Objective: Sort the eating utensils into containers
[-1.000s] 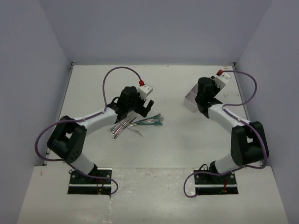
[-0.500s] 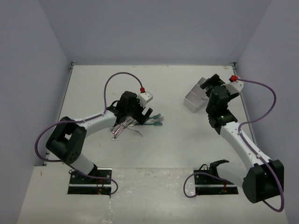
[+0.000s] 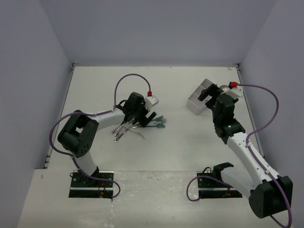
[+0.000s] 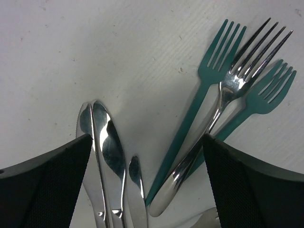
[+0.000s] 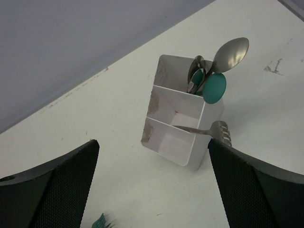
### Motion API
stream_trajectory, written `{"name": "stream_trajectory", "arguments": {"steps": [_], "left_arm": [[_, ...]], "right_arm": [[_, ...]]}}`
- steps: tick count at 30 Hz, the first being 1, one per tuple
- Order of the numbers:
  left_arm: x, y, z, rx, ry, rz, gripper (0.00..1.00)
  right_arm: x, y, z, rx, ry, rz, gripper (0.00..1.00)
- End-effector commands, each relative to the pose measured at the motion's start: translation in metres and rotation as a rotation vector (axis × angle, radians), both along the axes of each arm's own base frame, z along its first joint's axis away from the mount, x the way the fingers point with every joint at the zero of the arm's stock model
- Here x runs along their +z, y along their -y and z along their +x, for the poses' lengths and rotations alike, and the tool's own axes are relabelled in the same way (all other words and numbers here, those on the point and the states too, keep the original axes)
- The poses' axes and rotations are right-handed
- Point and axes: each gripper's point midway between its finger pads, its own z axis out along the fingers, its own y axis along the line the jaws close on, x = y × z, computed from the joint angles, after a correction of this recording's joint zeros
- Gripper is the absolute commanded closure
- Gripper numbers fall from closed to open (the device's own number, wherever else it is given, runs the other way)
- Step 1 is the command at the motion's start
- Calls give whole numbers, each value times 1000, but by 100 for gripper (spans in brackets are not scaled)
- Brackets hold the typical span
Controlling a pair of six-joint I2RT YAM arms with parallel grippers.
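With the right end effector (image 5: 153,142) wide and empty, we centre the wide left end effector (image 4: 146,140) over knife blades and fork (image 4: 211,126) handles.

The left arm (image 3: 102,115) and right arm (image 3: 249,154) were built of white links and bulky black joints. A purple cable (image 3: 130,77) tipped by a red plug (image 3: 149,93) was attached at each wrist. The fingers (image 4: 42,185) of the left end effector (image 4: 147,137) and right end effector (image 5: 153,142) were faced with black, finely dimpled pads.

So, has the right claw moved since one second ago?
Yes. The right claw has drawn back from the white box, which stayed put, toward the near right.
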Motion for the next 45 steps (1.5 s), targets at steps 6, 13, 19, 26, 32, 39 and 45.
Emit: {"name": "stream_trajectory", "arguments": {"steps": [6, 13, 19, 26, 32, 39, 45], "left_arm": [[1, 4, 20, -38, 91, 139, 3], [-14, 16, 12, -76, 77, 179, 10], [-29, 16, 14, -69, 45, 213, 55], [-25, 41, -5, -206, -12, 97, 89], [-5, 51, 9, -175, 43, 48, 100], [98, 95, 21, -190, 249, -296, 100], [177, 106, 16, -126, 381, -531, 100]], "right_arm": [[0, 0, -10, 20, -11, -13, 1], [0, 4, -11, 11, -21, -45, 1], [-3, 4, -15, 14, -24, -40, 1], [2, 10, -27, -9, -3, -27, 1], [4, 10, -36, 10, 21, -22, 1], [1, -40, -39, 285, 43, 41, 1], [8, -101, -35, 595, 99, 149, 3]]}}
